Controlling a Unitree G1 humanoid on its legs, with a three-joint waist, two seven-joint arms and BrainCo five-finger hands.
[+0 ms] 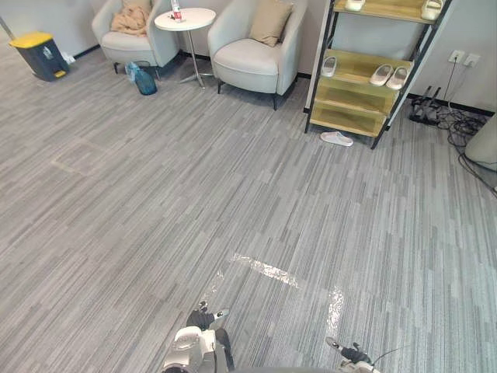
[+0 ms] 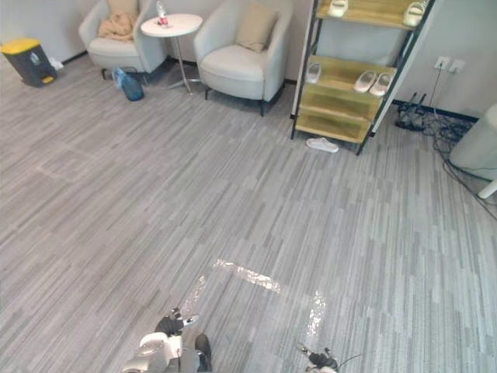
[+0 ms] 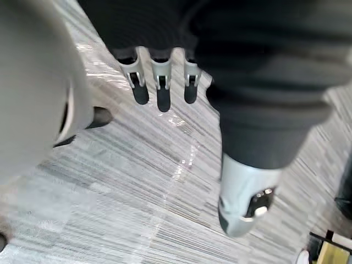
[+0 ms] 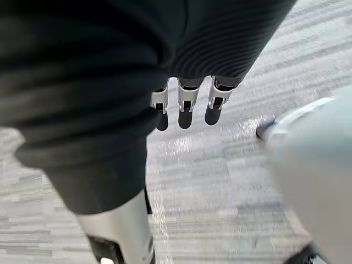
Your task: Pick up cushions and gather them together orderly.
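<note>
Robot stands well back on grey striped carpet (image 1: 233,194), facing the seating corner at the far wall. Left hand (image 3: 159,82) hangs low by the body, fingers straight and relaxed, thumb apart, nothing in it; the wrist view shows bare floor past the dark tips. Right hand (image 4: 187,104) likewise: fingers straight, loosely spread, empty, floor beyond. Both hands sit at the bottom edge of the head views, which reads as a carry-free walking or standing posture, not a reach. Task items: a tan cushion (image 1: 270,21) stands propped upright against the back of the nearer armchair (image 1: 252,58); a second tan cushion or bundled throw (image 1: 130,19) lies slumped on the farther armchair (image 1: 128,43), too small to tell which. They rest on separate seats, a round white side table (image 1: 185,19) between them, so they are not gathered. Also noted: yellow-lidded bin (image 1: 39,54) at the far left, blue bag (image 1: 144,80) on the floor by the table, wooden shoe rack (image 1: 357,97) holding slippers, one slipper (image 1: 336,138) on the floor before it. Judgement: cushions lie well out of arm's reach; any grasp needs an approach across open floor.
</note>
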